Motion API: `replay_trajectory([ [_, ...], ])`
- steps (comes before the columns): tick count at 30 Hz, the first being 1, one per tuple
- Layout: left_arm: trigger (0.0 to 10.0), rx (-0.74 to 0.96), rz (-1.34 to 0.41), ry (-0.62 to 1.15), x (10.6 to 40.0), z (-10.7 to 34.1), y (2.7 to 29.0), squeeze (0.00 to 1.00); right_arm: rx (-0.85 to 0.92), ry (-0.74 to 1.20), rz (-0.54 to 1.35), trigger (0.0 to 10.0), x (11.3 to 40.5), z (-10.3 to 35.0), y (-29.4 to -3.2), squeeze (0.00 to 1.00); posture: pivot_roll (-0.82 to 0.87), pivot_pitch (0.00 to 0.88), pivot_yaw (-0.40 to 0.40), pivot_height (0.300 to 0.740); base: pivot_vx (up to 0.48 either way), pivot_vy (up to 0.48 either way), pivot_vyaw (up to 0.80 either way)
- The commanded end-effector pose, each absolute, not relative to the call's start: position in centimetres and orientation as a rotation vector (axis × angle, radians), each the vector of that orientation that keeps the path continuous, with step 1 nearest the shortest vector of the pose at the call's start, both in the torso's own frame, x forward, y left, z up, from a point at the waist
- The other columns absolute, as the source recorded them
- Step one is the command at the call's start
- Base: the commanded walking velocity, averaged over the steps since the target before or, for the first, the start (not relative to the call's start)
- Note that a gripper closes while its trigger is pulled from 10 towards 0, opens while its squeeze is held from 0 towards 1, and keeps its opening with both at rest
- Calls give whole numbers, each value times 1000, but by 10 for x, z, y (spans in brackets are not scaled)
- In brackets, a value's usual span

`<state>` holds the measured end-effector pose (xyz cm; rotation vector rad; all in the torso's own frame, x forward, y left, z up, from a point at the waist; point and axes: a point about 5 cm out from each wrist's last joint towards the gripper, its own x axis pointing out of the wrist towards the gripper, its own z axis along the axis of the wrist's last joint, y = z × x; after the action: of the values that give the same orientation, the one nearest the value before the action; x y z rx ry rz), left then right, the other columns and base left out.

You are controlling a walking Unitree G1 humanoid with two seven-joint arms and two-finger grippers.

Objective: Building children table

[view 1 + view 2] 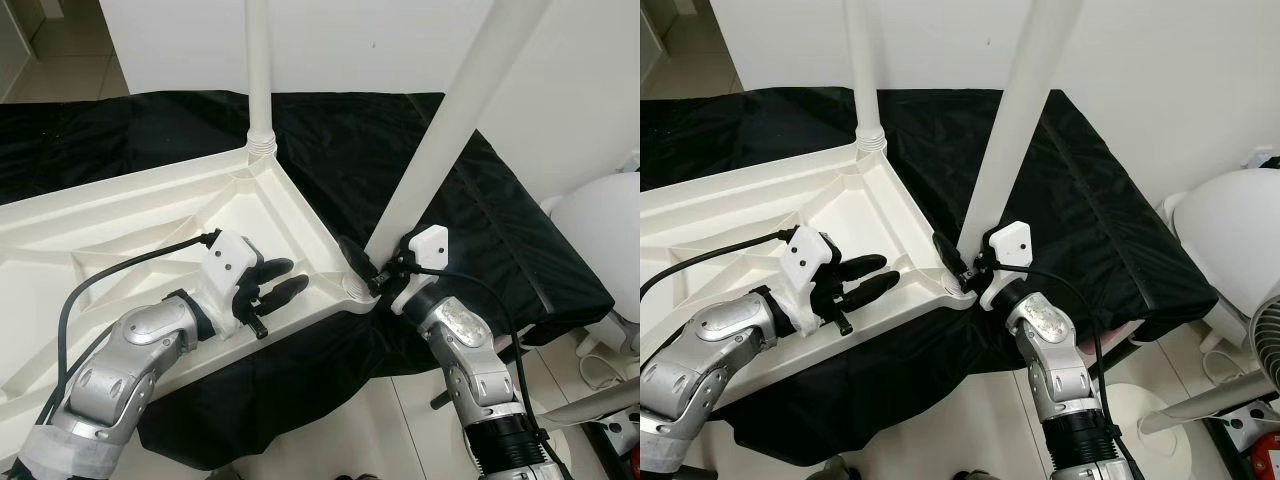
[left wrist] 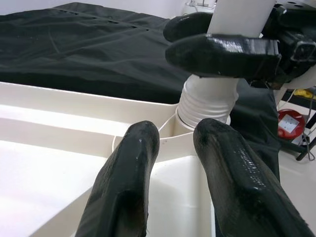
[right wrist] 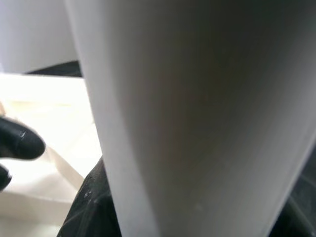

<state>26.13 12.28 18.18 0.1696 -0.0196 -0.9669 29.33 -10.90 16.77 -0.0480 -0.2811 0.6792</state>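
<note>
Tabletop (image 1: pixel 150 215) of white plastic lies upside down, ribbed underside up, on a surface draped in black cloth (image 1: pixel 470 200). One white leg (image 1: pixel 260 70) stands upright, screwed into the far corner socket. A second white leg (image 1: pixel 455 120) leans at a tilt, its threaded lower end sitting in the near corner socket (image 2: pixel 205 106) at the tabletop's edge.

Right tool (image 1: pixel 372 272) pinches this tilted leg just above the socket, one black finger on each side of it. Seen from the right wrist, the leg (image 3: pixel 197 118) sits very close to the camera.

Left tool (image 1: pixel 275 282) rests inside the tabletop's underside, just beside the near corner, its two black fingers (image 2: pixel 123 187) slightly spread and holding nothing, pointing toward the socket.

White floor tiles (image 1: pixel 340 430) show below the cloth's edge.
</note>
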Motion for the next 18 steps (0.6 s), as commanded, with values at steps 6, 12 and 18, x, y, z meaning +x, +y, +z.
replay_trajectory([
  [6,10000,174,-1059,-6,257,182,119,0,-129,-195,713,10000,290,148,-111,0,163,131,-34,740,0,0,0],
  [12,10000,173,-1063,-3,257,182,118,0,-136,-176,717,10000,292,143,-117,0,158,131,-25,740,0,0,0],
  [18,10000,177,-1064,-1,260,184,120,0,-174,-167,770,10000,292,138,-115,0,154,135,-16,740,0,0,0],
])
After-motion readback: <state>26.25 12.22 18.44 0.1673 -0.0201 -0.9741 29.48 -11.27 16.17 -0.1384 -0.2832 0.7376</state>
